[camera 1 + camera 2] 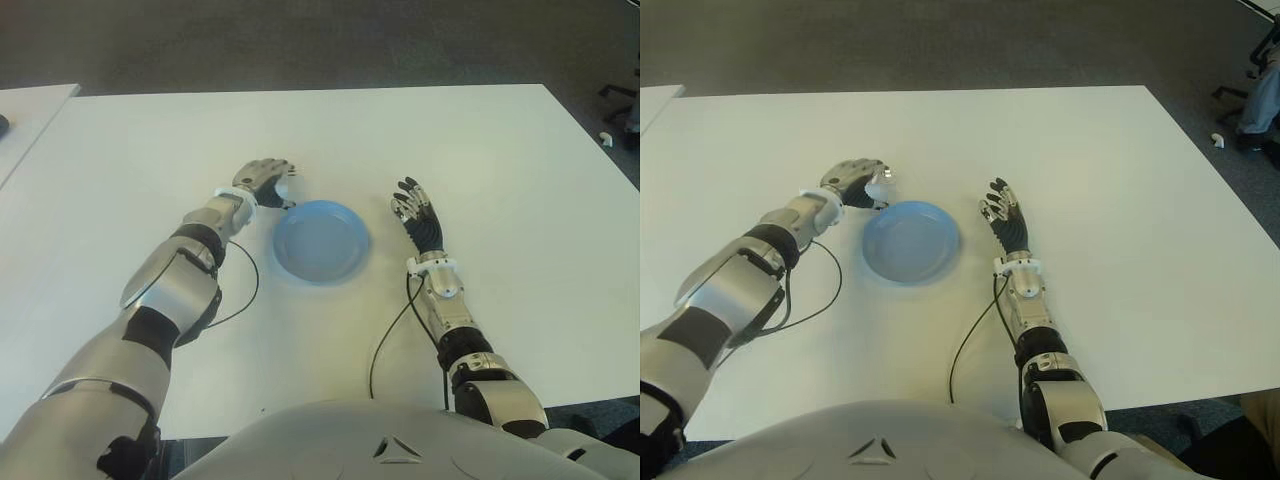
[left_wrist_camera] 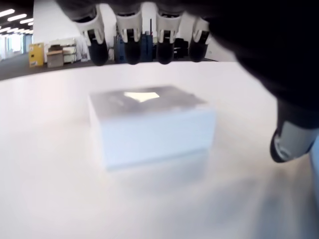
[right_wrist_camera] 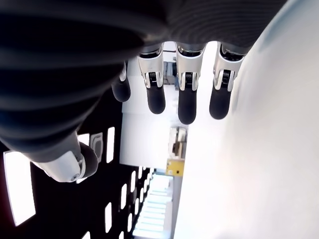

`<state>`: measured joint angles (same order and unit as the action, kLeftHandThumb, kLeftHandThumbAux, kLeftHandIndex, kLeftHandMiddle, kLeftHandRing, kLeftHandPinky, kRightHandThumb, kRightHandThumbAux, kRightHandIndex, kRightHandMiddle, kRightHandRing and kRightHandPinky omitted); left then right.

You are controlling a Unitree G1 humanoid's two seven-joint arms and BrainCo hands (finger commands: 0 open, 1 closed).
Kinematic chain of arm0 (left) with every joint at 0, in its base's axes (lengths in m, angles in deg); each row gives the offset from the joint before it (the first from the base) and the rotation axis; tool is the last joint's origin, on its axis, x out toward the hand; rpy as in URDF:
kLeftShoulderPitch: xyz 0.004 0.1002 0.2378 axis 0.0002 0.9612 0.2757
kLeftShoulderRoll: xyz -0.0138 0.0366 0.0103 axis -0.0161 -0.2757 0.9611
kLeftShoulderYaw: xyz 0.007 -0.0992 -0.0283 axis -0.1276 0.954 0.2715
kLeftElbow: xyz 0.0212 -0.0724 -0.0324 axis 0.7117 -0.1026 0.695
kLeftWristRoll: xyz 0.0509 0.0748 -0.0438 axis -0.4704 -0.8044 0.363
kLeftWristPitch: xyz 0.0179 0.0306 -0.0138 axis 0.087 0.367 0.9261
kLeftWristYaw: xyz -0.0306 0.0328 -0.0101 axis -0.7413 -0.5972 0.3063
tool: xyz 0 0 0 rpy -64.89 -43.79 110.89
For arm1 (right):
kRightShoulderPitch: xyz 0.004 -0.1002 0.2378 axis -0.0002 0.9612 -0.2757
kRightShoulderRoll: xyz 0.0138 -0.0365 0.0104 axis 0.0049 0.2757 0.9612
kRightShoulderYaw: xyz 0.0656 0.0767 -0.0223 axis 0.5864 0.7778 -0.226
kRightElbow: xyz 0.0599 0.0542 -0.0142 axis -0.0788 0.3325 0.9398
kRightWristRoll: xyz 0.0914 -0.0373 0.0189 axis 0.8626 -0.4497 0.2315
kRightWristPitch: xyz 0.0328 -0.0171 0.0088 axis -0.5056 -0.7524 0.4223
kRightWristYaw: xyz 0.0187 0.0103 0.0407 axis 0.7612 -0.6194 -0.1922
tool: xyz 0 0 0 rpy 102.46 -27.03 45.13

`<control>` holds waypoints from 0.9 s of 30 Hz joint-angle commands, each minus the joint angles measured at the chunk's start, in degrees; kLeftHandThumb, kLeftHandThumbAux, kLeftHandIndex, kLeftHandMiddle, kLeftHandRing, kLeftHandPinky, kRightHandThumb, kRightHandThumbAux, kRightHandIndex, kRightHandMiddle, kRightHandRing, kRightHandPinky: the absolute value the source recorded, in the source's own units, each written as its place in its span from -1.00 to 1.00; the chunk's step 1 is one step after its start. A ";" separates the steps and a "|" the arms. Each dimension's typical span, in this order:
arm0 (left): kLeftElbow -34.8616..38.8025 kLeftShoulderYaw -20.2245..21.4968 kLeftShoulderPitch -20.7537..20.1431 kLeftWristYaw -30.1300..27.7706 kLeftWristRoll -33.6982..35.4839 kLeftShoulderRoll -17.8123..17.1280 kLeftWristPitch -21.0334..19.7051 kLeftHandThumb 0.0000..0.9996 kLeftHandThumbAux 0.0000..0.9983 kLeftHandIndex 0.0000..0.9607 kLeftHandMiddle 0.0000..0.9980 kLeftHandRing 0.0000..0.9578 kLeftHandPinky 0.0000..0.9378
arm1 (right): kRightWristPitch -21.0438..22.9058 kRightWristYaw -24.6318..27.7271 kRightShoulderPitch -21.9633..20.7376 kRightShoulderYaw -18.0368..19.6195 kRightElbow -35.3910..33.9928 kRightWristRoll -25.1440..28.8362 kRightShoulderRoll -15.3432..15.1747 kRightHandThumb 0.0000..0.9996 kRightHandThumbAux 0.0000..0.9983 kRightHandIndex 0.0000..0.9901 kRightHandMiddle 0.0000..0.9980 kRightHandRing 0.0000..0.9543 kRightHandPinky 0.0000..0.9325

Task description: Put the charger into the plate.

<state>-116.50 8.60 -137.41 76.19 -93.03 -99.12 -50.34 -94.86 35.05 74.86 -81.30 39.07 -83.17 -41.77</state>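
Observation:
The charger [image 2: 152, 124], a small white block, lies on the white table [image 1: 480, 150] just beyond the upper-left rim of the blue plate [image 1: 321, 241]. My left hand [image 1: 262, 180] hovers over it, palm down, fingers [image 2: 131, 52] arched above the block's far side and the thumb off to one side; none of them touch it in the left wrist view. From the eye views only a white corner of the charger [image 1: 880, 183] peeks out by the fingertips. The plate holds nothing. My right hand [image 1: 418, 215] shows to the right of the plate, fingers stretched and holding nothing.
Thin black cables [image 1: 245, 290] trail from both wrists across the table toward my body. A second white table [image 1: 30, 105] adjoins at the far left. Dark carpet lies beyond the far edge, with a chair base and a small white object [image 1: 1217, 141] at the right.

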 commanded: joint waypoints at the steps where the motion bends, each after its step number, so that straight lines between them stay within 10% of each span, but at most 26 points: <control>1: -0.56 1.93 2.25 -4.12 2.16 0.72 -1.14 -1.00 0.07 -1.00 -1.00 -1.00 -0.92 | 3.39 0.51 3.40 0.36 0.66 0.98 0.11 0.35 0.10 -0.89 -0.72 -0.66 -0.57; 27: -0.01 13.52 7.33 -19.53 14.45 3.76 -5.74 -1.00 0.01 -1.00 -1.00 -1.00 -1.00 | 4.96 1.25 6.10 0.83 -4.13 1.76 0.03 0.42 0.18 -0.90 -0.70 -0.66 -0.58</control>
<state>-113.93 22.63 -135.65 62.07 -78.40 -97.00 -53.57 -92.43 36.27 78.15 -80.65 33.79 -81.86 -41.80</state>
